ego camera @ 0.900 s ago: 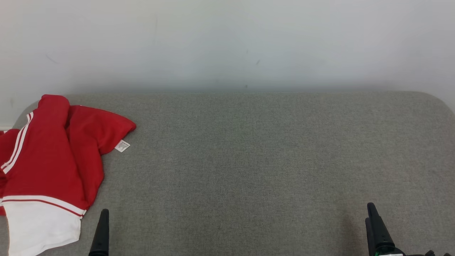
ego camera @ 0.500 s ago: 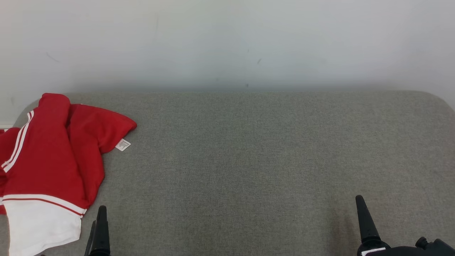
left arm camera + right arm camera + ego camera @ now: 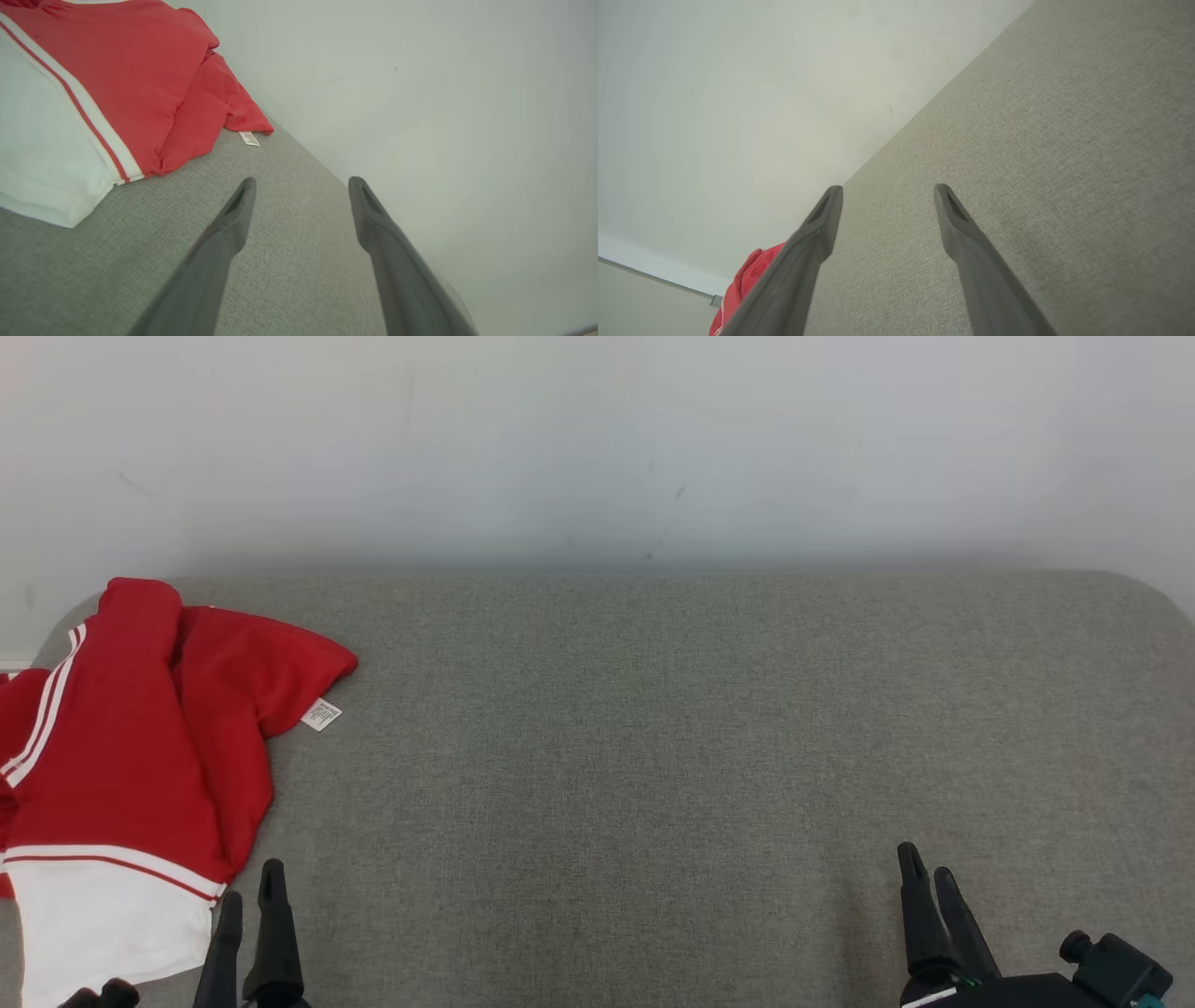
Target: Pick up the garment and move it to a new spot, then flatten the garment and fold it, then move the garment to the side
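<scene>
The garment (image 3: pixel 121 756) is red with white stripes and a white hem, crumpled at the left end of the grey padded table (image 3: pixel 653 737), part of it past the left edge. A small white label (image 3: pixel 321 715) sticks out from it. My left gripper (image 3: pixel 250 887) is open just right of the white hem, touching nothing. In the left wrist view the garment (image 3: pixel 117 79) lies up and left of my open left gripper (image 3: pixel 301 184). My right gripper (image 3: pixel 922 863) is open over bare table at the lower right. In the right wrist view my right gripper (image 3: pixel 888 189) stands open and empty, the garment (image 3: pixel 747 280) far behind.
A pale wall (image 3: pixel 597 448) runs right behind the table's far edge. The table's corners are rounded. A strip of floor and white skirting (image 3: pixel 654 275) appears past the table's left end in the right wrist view.
Both grippers have risen a little into the head view and turned, so both fingers of each now show. The right gripper has shifted left. The garment has not moved.
</scene>
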Controlling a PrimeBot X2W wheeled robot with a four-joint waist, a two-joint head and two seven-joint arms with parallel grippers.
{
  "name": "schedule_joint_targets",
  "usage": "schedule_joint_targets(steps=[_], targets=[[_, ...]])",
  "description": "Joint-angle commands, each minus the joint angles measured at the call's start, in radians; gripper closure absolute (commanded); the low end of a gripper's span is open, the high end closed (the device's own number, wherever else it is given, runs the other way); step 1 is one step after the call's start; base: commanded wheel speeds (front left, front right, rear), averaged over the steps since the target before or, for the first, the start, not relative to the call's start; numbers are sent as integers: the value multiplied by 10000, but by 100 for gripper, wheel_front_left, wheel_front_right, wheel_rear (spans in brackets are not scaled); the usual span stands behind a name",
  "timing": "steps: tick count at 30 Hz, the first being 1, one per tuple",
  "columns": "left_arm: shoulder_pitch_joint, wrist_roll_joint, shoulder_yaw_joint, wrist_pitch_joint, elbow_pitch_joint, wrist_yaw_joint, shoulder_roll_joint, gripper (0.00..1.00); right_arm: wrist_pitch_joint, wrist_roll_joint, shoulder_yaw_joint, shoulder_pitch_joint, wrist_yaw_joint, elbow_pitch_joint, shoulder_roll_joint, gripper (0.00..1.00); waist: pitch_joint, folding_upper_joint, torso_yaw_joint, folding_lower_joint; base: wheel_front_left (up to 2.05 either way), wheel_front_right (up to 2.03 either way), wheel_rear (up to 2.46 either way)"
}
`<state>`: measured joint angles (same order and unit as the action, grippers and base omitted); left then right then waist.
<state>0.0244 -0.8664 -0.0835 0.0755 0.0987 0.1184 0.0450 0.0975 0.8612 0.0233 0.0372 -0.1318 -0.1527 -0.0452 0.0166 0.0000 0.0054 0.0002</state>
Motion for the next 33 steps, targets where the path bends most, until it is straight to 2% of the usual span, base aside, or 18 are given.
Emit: schedule_joint_targets(steps=[1,11,33], targets=[[93,692,68,150,-234,-15,51,0,125,-550,71,-236,9,4,-42,0,-9,0,10,-2,0,0,0],[212,2515,43,457,-460,-33,55,0,404,-2322,157,-318,11,-156,-47,0,-47,0,52,-2,0,0,0],[476,5077,-56,1037,-657,-270,186,0,912,-5354,8,-437,14,-468,-55,0,-28,0,75,-2,0,0,0]])
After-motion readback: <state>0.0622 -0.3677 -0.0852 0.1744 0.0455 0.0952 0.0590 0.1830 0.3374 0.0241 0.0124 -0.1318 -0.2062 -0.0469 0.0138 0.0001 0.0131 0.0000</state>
